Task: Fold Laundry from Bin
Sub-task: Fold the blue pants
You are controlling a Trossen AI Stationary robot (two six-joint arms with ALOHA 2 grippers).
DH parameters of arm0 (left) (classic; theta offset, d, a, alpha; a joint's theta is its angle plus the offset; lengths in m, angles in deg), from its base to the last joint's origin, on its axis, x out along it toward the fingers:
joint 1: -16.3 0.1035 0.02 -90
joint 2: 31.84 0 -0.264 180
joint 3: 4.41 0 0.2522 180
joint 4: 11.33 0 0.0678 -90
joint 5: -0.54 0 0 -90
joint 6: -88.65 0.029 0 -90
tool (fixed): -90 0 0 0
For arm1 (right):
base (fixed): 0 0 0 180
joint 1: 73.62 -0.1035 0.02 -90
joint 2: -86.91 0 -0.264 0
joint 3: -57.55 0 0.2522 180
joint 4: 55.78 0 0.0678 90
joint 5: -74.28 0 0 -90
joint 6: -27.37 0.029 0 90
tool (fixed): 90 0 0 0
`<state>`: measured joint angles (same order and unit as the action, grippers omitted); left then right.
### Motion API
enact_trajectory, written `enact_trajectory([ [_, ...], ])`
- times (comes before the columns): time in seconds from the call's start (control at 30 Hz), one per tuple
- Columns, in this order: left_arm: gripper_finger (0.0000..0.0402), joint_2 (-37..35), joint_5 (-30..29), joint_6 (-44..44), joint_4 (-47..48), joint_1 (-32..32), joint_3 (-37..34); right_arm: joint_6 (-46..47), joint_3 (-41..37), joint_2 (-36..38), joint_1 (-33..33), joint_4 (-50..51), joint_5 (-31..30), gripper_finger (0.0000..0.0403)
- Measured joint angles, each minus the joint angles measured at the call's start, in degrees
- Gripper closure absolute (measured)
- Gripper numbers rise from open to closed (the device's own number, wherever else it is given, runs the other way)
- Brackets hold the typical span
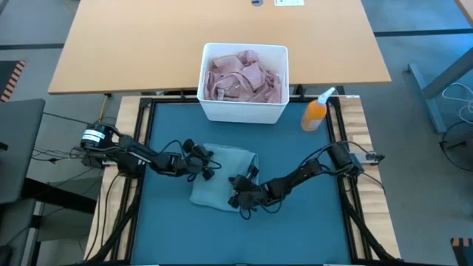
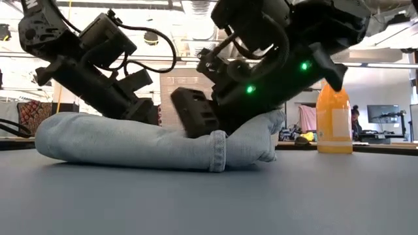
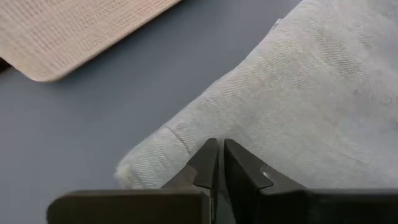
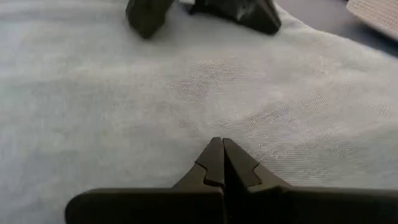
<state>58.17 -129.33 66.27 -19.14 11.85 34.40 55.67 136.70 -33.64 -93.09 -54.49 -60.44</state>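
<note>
Light blue denim jeans (image 1: 222,174) lie folded in a thick bundle on the teal mat (image 1: 310,229), hem end (image 2: 219,151) facing the near edge. My left gripper (image 1: 209,165) is shut at the bundle's far left part. My right gripper (image 1: 236,186) is shut on top of its near right part, facing the left one across the denim. The white bin (image 1: 244,111) stands at the mat's far edge, with pink cloth (image 1: 244,77) heaped in it. My left gripper sets its shut fingertips (image 3: 219,149) against the denim close to a folded corner (image 3: 155,155) of the bundle, slanting down from the table's left. Whether any cloth is caught between the fingers, I cannot tell. My right gripper presses its shut fingertips (image 4: 219,146) on the bundle's broad upper face (image 4: 249,118), slanting down from the right. The jeans lie thickly folded on the mat beneath it.
An orange spray bottle (image 1: 316,112) stands at the mat's far right, beside the bin. A wooden table top (image 1: 148,44) stretches behind the bin. Bare mat lies along the near edge and to both sides of the jeans.
</note>
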Motion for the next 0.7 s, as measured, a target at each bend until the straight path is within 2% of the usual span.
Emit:
enact_trajectory([
  [0.27,0.0398,-14.1,-0.7,6.2,2.1,-1.9,0.2,-9.5,0.0,11.4,2.5,6.0,0.7,0.0390],
  [0.43,0.0398,-22.2,5.9,8.5,3.4,-7.6,0.2,-12.2,-0.6,12.4,7.0,6.3,5.4,0.0390],
  [0.57,0.0398,-21.4,14.4,6.1,1.9,-13.9,-1.9,-12.2,-6.7,12.4,10.8,-0.5,10.0,0.0390],
  [0.7,0.0398,-15.9,14.1,0.7,-3.3,-19.6,-5.3,-12.3,-15.7,12.5,12.9,-15.2,10.5,0.0390],
])
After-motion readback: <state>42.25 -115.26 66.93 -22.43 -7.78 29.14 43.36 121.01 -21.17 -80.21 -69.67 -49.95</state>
